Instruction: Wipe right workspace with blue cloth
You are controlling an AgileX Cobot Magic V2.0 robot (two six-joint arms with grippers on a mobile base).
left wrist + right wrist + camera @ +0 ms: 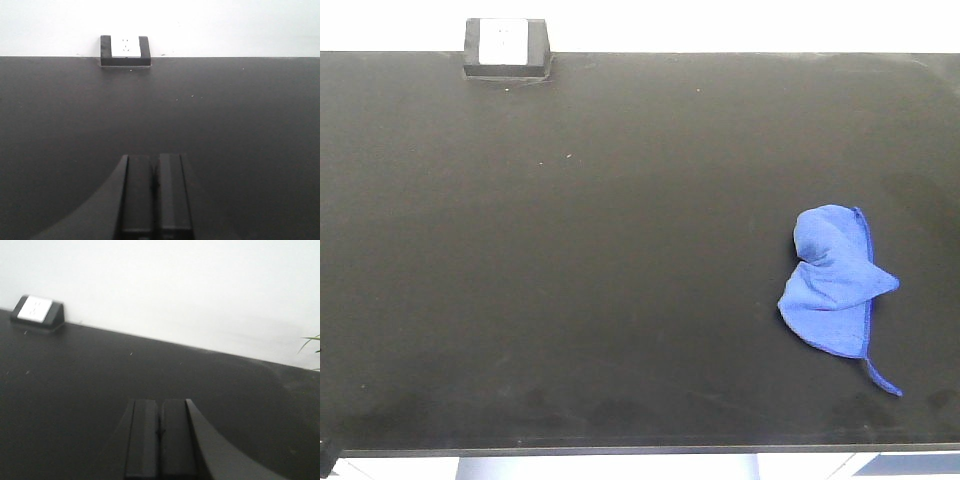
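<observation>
blue cloth (835, 282) crumpled on right workspace (570, 250) | left gripper (155, 186) together | right gripper (160, 432) together

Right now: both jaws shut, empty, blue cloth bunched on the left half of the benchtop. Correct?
Not quite. The blue cloth lies bunched on the right half of the benchtop, per the exterior front view. The rest holds: both jaws shut, empty.
</observation>
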